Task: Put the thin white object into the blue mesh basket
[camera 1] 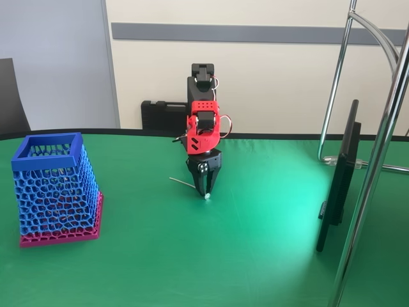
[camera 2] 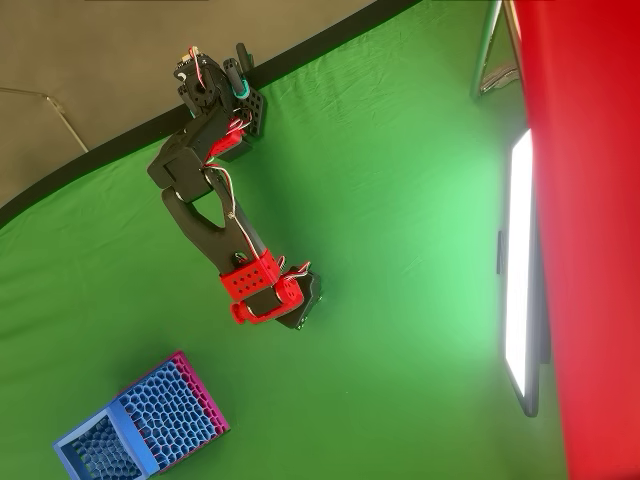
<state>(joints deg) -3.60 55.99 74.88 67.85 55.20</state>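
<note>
The thin white object [camera 1: 186, 185] lies low over the green table in the fixed view, slanting from its left tip to a small white knob under my fingertips. My gripper [camera 1: 206, 190] points straight down at that knob end, and its black fingers [camera 1: 202, 176] meet around the strip. In the overhead view the red wrist covers the gripper [camera 2: 303, 300] and the strip is hidden. The blue mesh basket [camera 1: 50, 148] stands upright on its magenta base at the far left, well apart from the gripper. In the overhead view the basket [camera 2: 95, 430] sits at the lower left.
A chrome stand [camera 1: 377, 153] with a dark flat panel [camera 1: 342, 176] rises on the right of the table. A black case [camera 1: 163, 115] rests behind the arm's base at the back edge. Bare green cloth [camera 1: 147, 217] spans the gap between gripper and basket.
</note>
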